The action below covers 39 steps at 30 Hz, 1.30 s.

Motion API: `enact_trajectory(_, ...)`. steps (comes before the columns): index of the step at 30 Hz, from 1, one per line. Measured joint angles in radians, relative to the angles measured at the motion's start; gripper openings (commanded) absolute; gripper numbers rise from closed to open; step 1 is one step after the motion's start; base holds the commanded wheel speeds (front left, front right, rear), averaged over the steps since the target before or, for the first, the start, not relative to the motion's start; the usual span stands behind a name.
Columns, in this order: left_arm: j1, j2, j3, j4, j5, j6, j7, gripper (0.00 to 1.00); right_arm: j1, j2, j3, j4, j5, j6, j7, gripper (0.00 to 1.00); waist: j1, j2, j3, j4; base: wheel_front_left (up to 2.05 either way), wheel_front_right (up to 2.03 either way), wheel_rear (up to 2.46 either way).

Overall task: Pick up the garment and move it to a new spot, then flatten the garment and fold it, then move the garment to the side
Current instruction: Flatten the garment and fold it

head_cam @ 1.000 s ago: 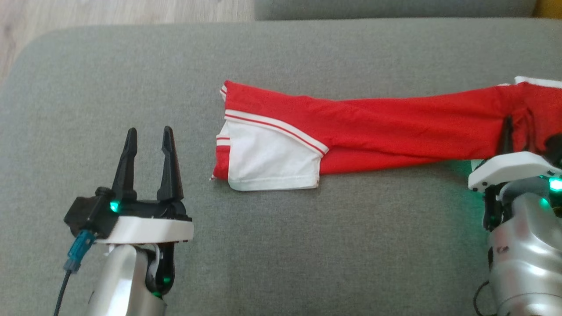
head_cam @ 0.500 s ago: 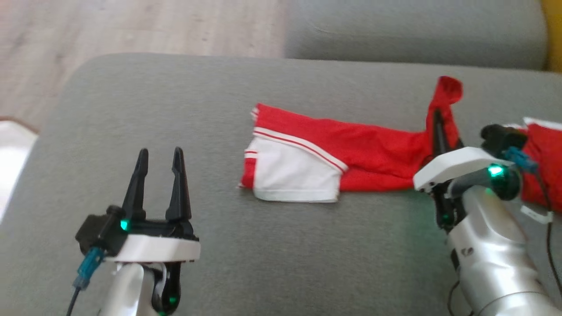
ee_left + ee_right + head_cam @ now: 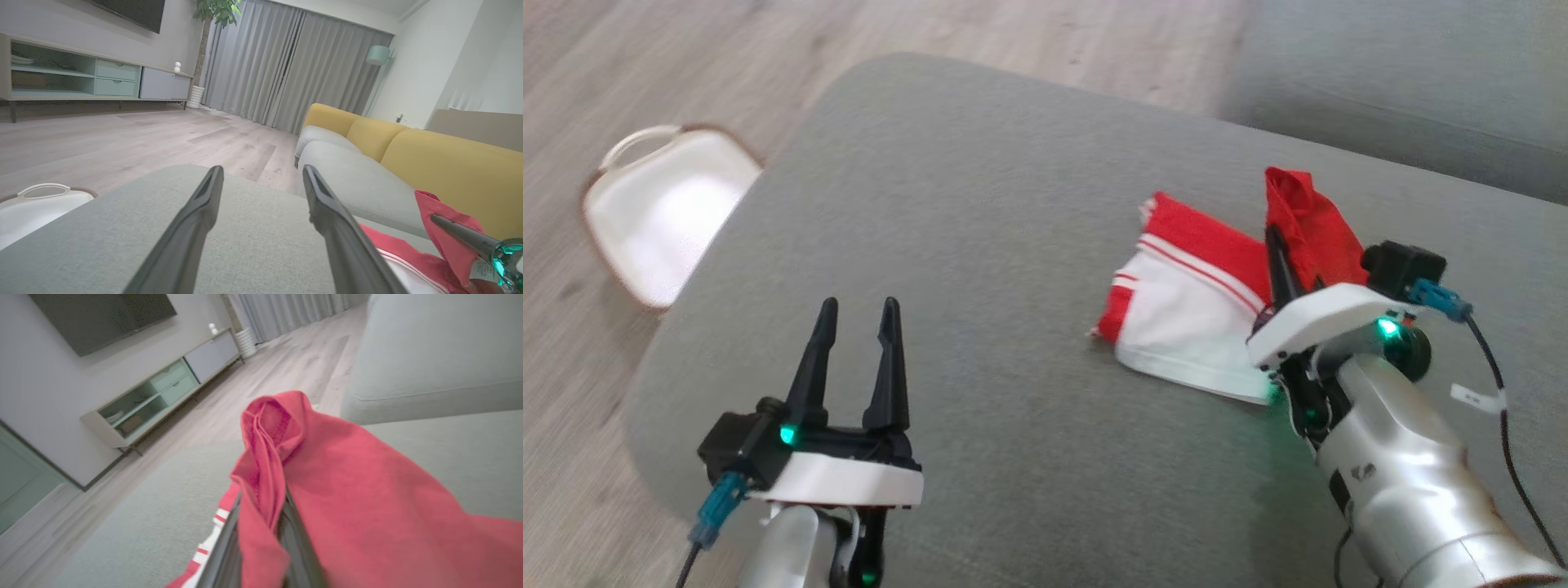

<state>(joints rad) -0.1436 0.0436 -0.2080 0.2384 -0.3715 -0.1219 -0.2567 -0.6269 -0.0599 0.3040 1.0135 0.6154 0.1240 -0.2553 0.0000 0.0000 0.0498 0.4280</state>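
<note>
— What surrounds the work?

— A pale plank floor (image 3: 686,49), and on it a broad grey cushion (image 3: 980,212), coarse-woven, with a rounded corner. Behind stands a sofa (image 3: 449,163) with a yellow back and grey seats. Further off are pleated grey curtains (image 3: 286,69) and a long low cabinet (image 3: 81,77).

— Anything close by?

— A white basket (image 3: 662,212) with a loop handle, on the floor just beside the cushion's left edge.

— And the garment?

— The garment (image 3: 1184,318) lies on the cushion's right part: soft red cloth with a white panel and striped trim. One red end stands up, bunched, in the right gripper (image 3: 1272,237), whose jaws are pressed together on it. That arm's pale forearm hides the panel's right edge.

— The left gripper (image 3: 858,306)?

— Jaws spread, over bare cushion, well apart from the garment.
</note>
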Motion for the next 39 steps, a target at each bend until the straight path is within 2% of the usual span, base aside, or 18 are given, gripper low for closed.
enact_trajectory(5,-0.004,0.000,-0.025,-0.003,-0.017,0.011,0.000,1.00,-0.050,0.000,0.055,0.035,0.058,0.000,0.000,0.00,0.0000,0.0000,0.024,0.077,0.00,0.00,0.00)
enact_trajectory(10,-0.006,-0.001,-0.029,-0.020,-0.025,0.027,0.000,1.00,-0.074,-0.002,0.157,0.082,0.133,0.000,0.000,0.00,0.0003,0.0000,0.063,0.111,0.00,0.00,0.00)
enact_trajectory(12,-0.007,0.000,-0.030,-0.025,-0.025,0.034,0.000,1.00,-0.074,-0.002,0.199,0.101,0.162,0.000,0.000,1.00,0.0002,0.0000,0.070,0.117,0.00,0.00,0.00)
enact_trajectory(19,-0.011,0.000,-0.036,-0.009,-0.025,0.033,0.000,1.00,-0.080,-0.002,0.274,0.098,0.248,0.000,0.000,1.00,0.0001,0.0000,0.048,0.104,0.00,0.00,0.00)
enact_trajectory(22,-0.015,0.000,-0.033,0.002,-0.017,0.032,0.000,1.00,-0.090,0.001,0.272,0.061,0.239,0.000,0.000,1.00,-0.0001,0.0000,0.030,0.066,0.00,0.00,0.00)
enact_trajectory(26,-0.016,0.000,-0.023,0.000,-0.003,0.024,0.000,1.00,-0.122,-0.001,0.184,0.045,0.103,0.000,0.000,1.00,0.0000,0.0000,0.016,0.001,0.00,0.00,0.00)
enact_trajectory(29,-0.017,0.000,-0.012,-0.009,0.003,0.021,0.000,1.00,-0.121,-0.003,0.080,0.003,-0.059,0.000,0.000,1.00,0.0000,0.0000,0.006,-0.057,0.00,0.00,0.00)
enact_trajectory(33,-0.028,0.000,-0.003,-0.020,0.021,0.018,0.000,1.00,-0.072,-0.022,-0.064,-0.115,-0.245,0.000,0.000,1.00,0.0000,0.0000,-0.001,-0.137,0.00,0.00,0.00)
enact_trajectory(34,-0.028,0.000,-0.003,-0.020,0.021,0.018,0.000,1.00,-0.072,-0.022,-0.064,-0.115,-0.245,0.000,0.000,1.00,0.0000,0.0000,-0.001,-0.137,0.00,0.00,0.00)
enact_trajectory(39,-0.059,0.000,0.011,-0.026,0.066,0.015,0.000,1.00,0.074,-0.035,-0.197,-0.282,-0.416,0.000,0.000,1.00,0.0001,0.0000,0.005,-0.227,0.00,0.00,0.00)
